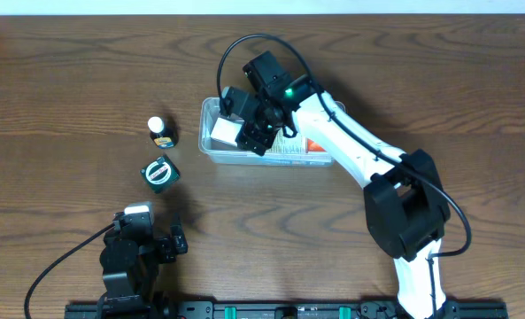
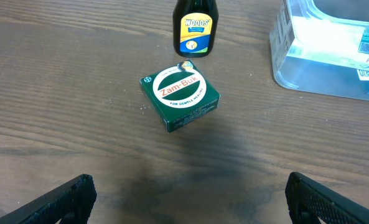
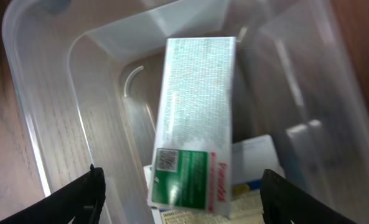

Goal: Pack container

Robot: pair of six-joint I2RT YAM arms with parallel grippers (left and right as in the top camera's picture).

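The clear plastic container (image 1: 207,142) lies at the table's middle back; it also shows in the left wrist view (image 2: 308,68) and the right wrist view (image 3: 53,106). My right gripper (image 1: 255,135) hovers over its left end, open (image 3: 183,196). A white box with a green end (image 3: 196,118) lies tilted inside the container below the open fingers, on top of other packs. A green Zam-Buk box (image 2: 180,98) and a dark Woods bottle (image 2: 195,28) stand on the table left of the container. My left gripper (image 2: 187,202) is open and empty, well short of them.
In the overhead view the bottle (image 1: 162,131) and the green box (image 1: 159,172) sit between the left arm (image 1: 129,252) and the container. The right arm reaches across from the front right. An orange-marked pack (image 1: 315,144) lies in the container's right half.
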